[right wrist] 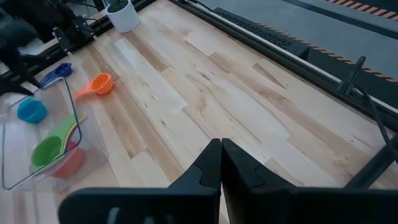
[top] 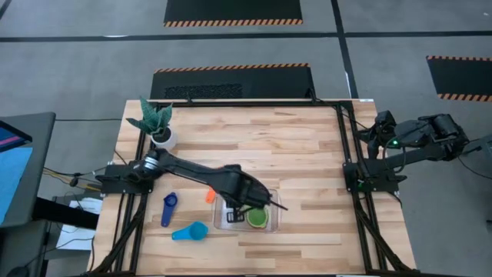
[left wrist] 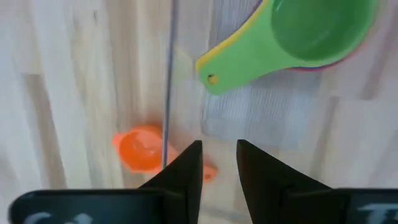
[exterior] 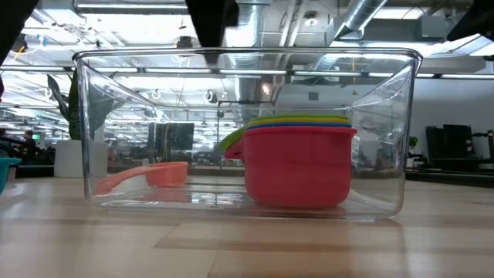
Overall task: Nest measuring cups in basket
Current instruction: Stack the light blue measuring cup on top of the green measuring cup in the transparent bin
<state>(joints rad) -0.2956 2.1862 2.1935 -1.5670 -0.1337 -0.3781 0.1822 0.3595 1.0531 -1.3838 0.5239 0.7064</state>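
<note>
The green measuring cup (left wrist: 311, 28) sat nested atop yellow and red ones inside the clear basket (top: 270, 225), just ahead of my left gripper (left wrist: 219, 163), whose fingers stood slightly apart and empty above the basket's edge.

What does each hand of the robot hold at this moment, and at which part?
Nothing. The left hand is open and empty above the basket, beside the nested green cup. The right hand is shut on nothing, off the table's right edge.
</note>
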